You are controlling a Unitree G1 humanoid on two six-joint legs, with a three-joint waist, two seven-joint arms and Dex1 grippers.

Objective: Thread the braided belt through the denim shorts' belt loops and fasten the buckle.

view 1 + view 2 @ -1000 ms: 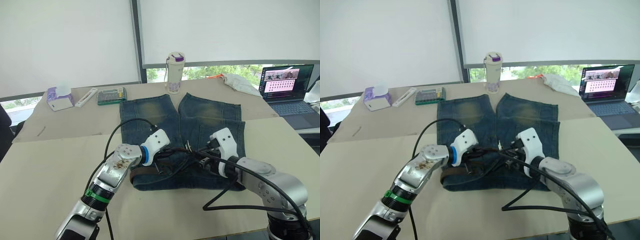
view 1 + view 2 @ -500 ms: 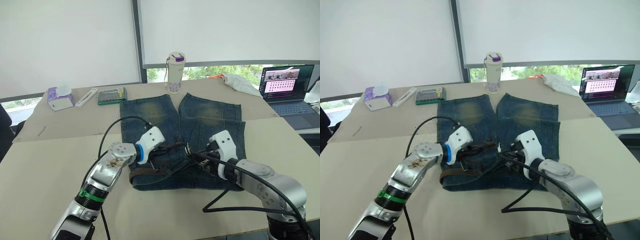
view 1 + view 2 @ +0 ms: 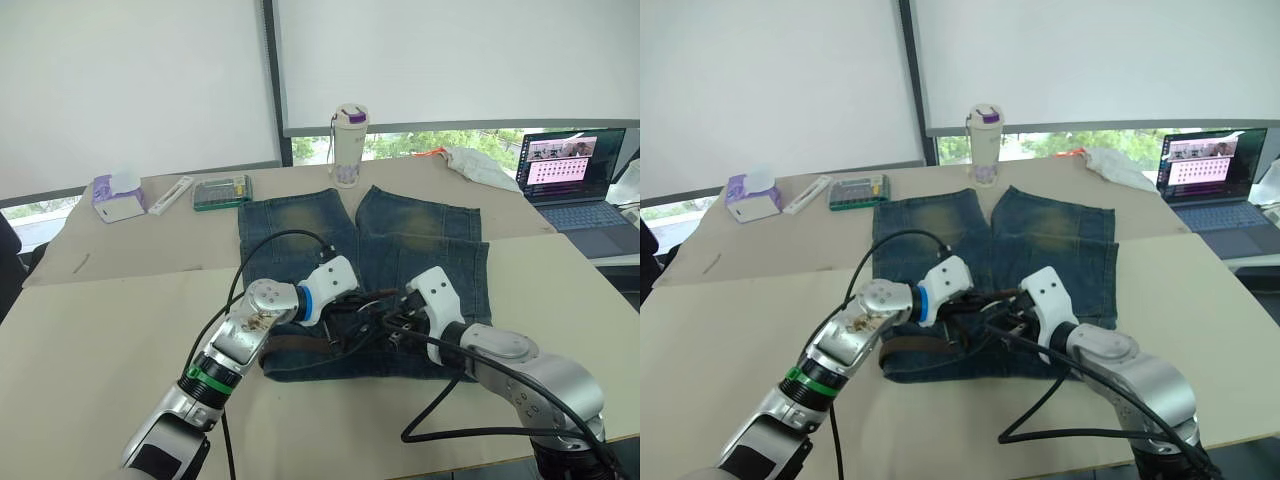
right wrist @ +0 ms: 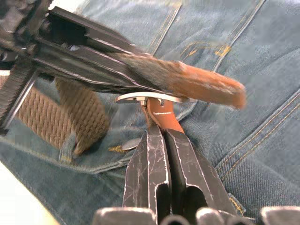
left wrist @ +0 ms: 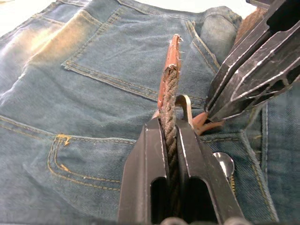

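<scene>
Belt point(image 5: 170, 93) and shorts point(image 3: 420, 235) are lying together on the table point(image 3: 90, 330), the shorts spread flat with the legs pointing away from the robot and the waistband nearest it. Going from the left, a stretch of the brown strap is lying along the waistband just under the left arm, then rising into the left gripper point(image 5: 169, 123), whose two fingers are clamped tight on the braid near its end, so that the reddish leather tip is sticking out past the fingertips, above the front of the shorts. Right beside it, the buckle point(image 4: 149, 98) is sitting just under that tip, its silver frame almost touching the strap. The right gripper point(image 4: 157, 127) is meeting the left one over the middle of the waistband, its fingers pinched on the small leather tab that is carrying the buckle. A metal shorts button point(image 5: 224, 162) is showing just beside the left fingers.
</scene>
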